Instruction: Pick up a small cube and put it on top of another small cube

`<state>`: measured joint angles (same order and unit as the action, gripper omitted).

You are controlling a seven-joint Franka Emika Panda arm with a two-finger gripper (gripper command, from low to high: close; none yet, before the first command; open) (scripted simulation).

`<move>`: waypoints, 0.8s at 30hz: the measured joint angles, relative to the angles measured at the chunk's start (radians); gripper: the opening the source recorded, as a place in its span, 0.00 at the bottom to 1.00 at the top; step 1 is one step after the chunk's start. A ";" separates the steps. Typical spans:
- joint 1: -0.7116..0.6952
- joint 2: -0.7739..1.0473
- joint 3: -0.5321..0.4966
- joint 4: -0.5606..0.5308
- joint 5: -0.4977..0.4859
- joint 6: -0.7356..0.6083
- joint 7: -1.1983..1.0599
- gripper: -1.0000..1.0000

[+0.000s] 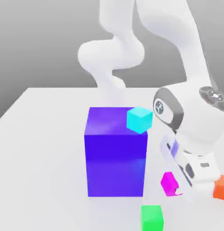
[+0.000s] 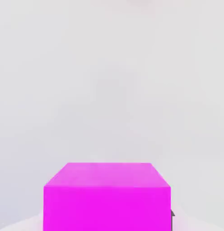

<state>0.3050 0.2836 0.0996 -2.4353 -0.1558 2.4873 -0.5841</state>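
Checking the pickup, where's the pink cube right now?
In the exterior view the pink cube sits in the gripper, right of the big blue block, above the green cube.

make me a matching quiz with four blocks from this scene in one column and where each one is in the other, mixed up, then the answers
Blocks:
1. cyan cube
2. magenta cube
3. green cube
4. orange cube

Places:
A. on the table at the exterior view's right edge
B. at the big blue block's top corner
C. at the tool, which is tilted
D. on the table, nearest the camera

Pairs: 1-B, 2-C, 3-D, 4-A

A white table (image 1: pixel 46 135) stands before a plain grey backdrop (image 1: pixel 37 40).
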 joint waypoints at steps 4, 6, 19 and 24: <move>-0.018 -0.001 0.010 0.035 -0.015 -0.049 -0.119 0.00; -0.027 -0.005 0.017 0.052 -0.021 -0.072 -0.180 0.00; -0.090 -0.090 0.066 0.118 0.008 -0.128 -0.610 0.00; -0.167 -0.119 0.042 0.050 0.078 0.001 -0.781 0.00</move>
<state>0.1377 0.1646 0.1419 -2.3848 -0.0781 2.4885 -1.3655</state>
